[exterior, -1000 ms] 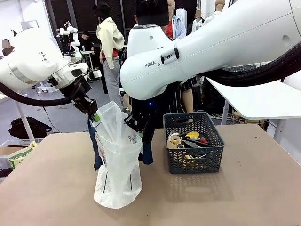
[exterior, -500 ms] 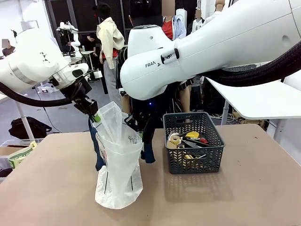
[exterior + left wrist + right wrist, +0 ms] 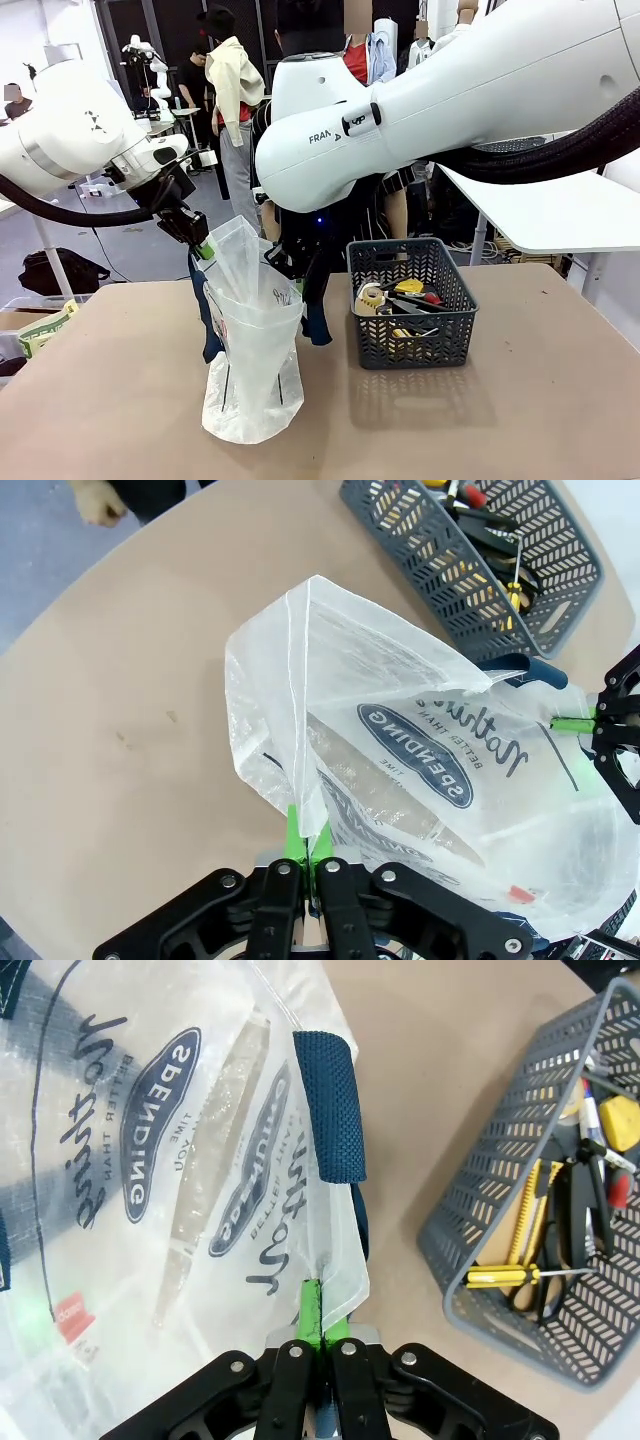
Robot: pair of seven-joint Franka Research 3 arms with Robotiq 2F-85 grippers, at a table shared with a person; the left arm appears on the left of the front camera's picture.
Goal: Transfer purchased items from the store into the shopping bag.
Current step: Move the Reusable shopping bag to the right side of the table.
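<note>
The translucent shopping bag (image 3: 250, 350) stands on the table, its rim pulled up on both sides. My left gripper (image 3: 203, 247) is shut on the bag's left rim (image 3: 300, 825). My right gripper (image 3: 283, 268) is shut on the right rim (image 3: 322, 1310), beside a navy handle (image 3: 330, 1105). The dark grey basket (image 3: 412, 305) stands right of the bag. It holds a cream roll (image 3: 371, 296), a red-and-black-handled tool (image 3: 425, 298), yellow-handled tools (image 3: 505, 1276) and a brown box (image 3: 500, 1235). The navy oval logo (image 3: 415, 755) shows on the bag's side.
The brown table (image 3: 500, 420) has free surface in front and to the right of the basket. A person (image 3: 320, 40) stands at the far side behind my right arm. A person's hand (image 3: 98, 500) shows beyond the table's edge.
The bag stands in about the same place as a second ago. Both grippers keep their hold on its rim.
</note>
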